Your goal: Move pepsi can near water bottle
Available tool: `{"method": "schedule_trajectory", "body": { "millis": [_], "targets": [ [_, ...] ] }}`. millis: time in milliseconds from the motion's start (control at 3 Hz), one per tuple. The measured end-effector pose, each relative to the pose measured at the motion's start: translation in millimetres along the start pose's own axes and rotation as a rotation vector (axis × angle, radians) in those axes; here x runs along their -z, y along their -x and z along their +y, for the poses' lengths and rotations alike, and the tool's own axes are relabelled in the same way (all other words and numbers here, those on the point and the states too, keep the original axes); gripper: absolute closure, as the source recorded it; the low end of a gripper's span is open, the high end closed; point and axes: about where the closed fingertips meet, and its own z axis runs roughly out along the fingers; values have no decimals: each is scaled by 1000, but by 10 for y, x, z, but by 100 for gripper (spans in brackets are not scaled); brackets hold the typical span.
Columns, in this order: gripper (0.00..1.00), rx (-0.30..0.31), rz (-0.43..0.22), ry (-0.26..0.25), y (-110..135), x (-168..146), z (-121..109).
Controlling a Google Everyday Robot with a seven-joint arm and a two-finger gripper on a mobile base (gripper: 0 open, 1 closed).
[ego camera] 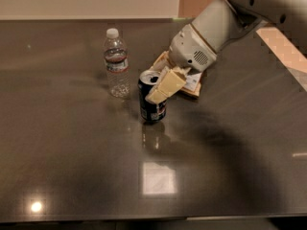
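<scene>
Camera view gives you the pepsi can (152, 104) upright just to the right of the water bottle (116, 63), close beside it with a narrow gap of dark counter (72, 152) between them. Your claw (154, 89) reaches down from the upper right and is pinching the can near its open silver top, one pale finger (165, 84) lying across the can's front. You cannot tell whether the can's base rests on the counter. Farther right of the bottle, behind the white arm (211, 32), a chip bag (193, 84) shows only partly.
</scene>
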Motion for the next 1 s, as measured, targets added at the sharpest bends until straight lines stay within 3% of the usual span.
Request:
{"method": "schedule_trajectory", "body": {
  "millis": [667,1000],
  "targets": [
    [100,-61,-19,-27,10,-121,-516],
    [83,-84,-26,-46,20,-189,-679]
  ]
}}
